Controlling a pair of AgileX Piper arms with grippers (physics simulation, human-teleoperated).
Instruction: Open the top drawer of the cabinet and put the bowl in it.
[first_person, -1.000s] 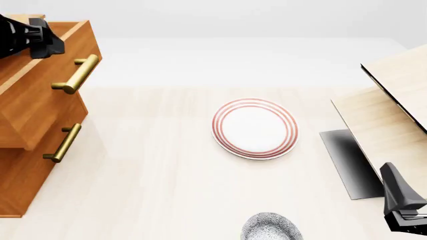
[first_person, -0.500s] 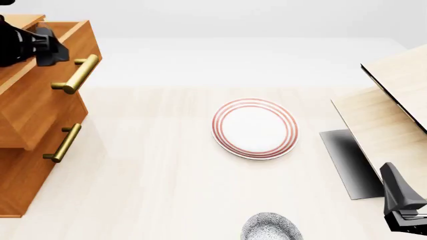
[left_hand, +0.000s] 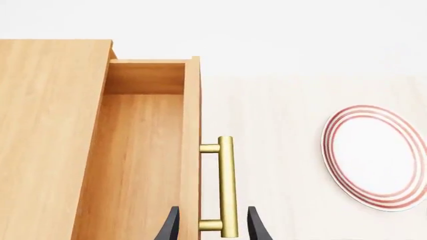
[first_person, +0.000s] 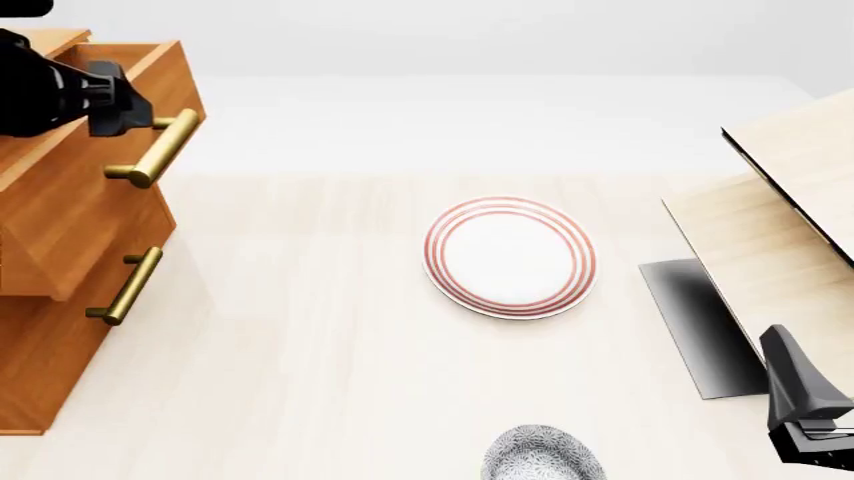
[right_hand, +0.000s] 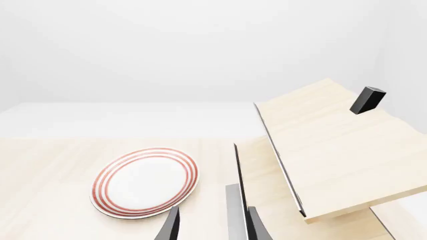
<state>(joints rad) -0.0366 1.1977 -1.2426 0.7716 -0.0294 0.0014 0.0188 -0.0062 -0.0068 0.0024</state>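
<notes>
The top drawer (first_person: 94, 160) of the cabinet (first_person: 54, 340) at the far left stands pulled out, its interior bare, and my left gripper (left_hand: 212, 227) sits at its brass handle (left_hand: 225, 187) with fingers apart, one on each side of the bar and not clamped. The bowl (first_person: 541, 455) rests on the table (first_person: 307, 350) at the near edge, nearer than the red-ringed plate (first_person: 510, 256). My right gripper (right_hand: 212, 227) hangs at the near right, beside the pale wood structure (first_person: 781, 215), fingers apart on nothing.
</notes>
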